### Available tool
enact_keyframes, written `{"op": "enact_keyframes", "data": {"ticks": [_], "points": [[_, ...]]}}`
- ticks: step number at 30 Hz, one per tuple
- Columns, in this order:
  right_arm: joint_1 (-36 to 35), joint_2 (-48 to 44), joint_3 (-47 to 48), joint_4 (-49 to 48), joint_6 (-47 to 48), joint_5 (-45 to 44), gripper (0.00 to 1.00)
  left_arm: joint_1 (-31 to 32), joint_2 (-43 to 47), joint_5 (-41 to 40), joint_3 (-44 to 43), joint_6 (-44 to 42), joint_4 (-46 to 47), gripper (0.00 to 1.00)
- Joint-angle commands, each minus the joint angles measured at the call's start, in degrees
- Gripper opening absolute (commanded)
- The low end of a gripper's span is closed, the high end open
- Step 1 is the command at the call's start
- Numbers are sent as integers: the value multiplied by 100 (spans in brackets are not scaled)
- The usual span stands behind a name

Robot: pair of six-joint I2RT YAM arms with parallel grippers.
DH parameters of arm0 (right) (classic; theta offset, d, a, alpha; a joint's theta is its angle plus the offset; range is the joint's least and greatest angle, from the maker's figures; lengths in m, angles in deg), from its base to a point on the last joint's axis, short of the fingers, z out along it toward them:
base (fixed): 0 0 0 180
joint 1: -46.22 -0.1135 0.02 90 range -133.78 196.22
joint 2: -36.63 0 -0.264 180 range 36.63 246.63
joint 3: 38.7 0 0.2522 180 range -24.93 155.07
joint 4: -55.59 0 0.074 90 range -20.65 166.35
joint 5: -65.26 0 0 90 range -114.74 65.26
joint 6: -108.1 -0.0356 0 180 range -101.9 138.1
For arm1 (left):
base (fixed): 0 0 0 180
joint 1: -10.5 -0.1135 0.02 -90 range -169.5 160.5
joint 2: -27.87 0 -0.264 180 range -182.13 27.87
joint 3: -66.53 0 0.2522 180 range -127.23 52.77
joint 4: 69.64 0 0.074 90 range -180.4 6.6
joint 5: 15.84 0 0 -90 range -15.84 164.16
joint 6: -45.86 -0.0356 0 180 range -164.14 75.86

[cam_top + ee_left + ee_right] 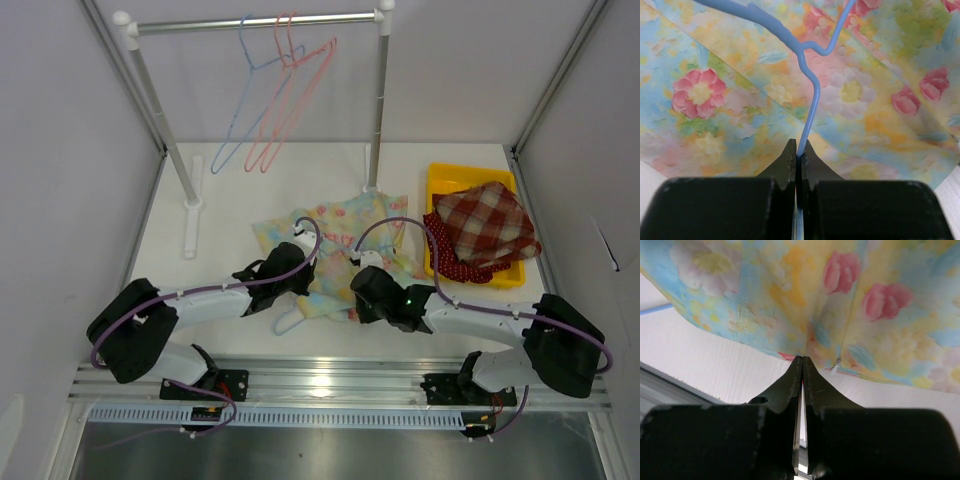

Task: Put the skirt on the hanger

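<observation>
The pastel floral skirt (345, 235) lies crumpled on the white table, between my two grippers. My left gripper (300, 265) is shut on the thin wire of a light blue hanger (811, 95), which lies across the skirt (705, 95); the left wrist view shows the left gripper (799, 150) with the wire pinched between its jaws. Part of this hanger sticks out below the skirt (285, 320). My right gripper (362, 288) is shut on the skirt's near hem (790, 295), its tips (802, 361) pinching the fabric edge just above the table.
A clothes rail (260, 20) on two posts stands at the back, with a blue hanger (238, 110) and pink hangers (290, 100) hung on it. A yellow tray (440, 178) at the right holds a red plaid cloth (485, 225). White walls close both sides.
</observation>
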Motion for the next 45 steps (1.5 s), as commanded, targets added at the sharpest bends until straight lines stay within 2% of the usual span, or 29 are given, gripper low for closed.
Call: {"op": "enact_keyframes", "data": {"ticks": [1,13,15,17,25,30,31,35,36,41,45], "points": [[260,-379,-280,390,-171,-77,4,3,-26,-57,-195,4,76,0],[683,-1389,-633,1085,-426,-60,5,3,-88,-75,-371,30,32,0],[657,-1495,-607,989,-400,168,9,3,-70,4,-388,39,49,0],[526,-1496,-545,936,-461,239,9,11,-35,135,-380,39,163,0],[-852,-1180,-316,1138,-1023,-94,9,12,-342,83,-748,-5,155,0],[-1153,-1057,-527,1112,-1270,-182,12,12,-360,66,-766,-93,181,0],[-1180,-1039,-501,1164,-1270,-226,14,3,-377,39,-775,-101,181,0],[-1408,-873,77,1050,-973,-577,44,12,-483,83,-784,-102,216,0],[-1495,-767,210,1033,-910,-630,48,3,-500,101,-766,-102,234,0],[-1882,347,1036,1120,-559,-1157,57,3,-527,57,-819,-163,234,0],[-2058,1078,1432,875,-260,-1018,62,-24,-509,39,-810,-189,225,0]]}}
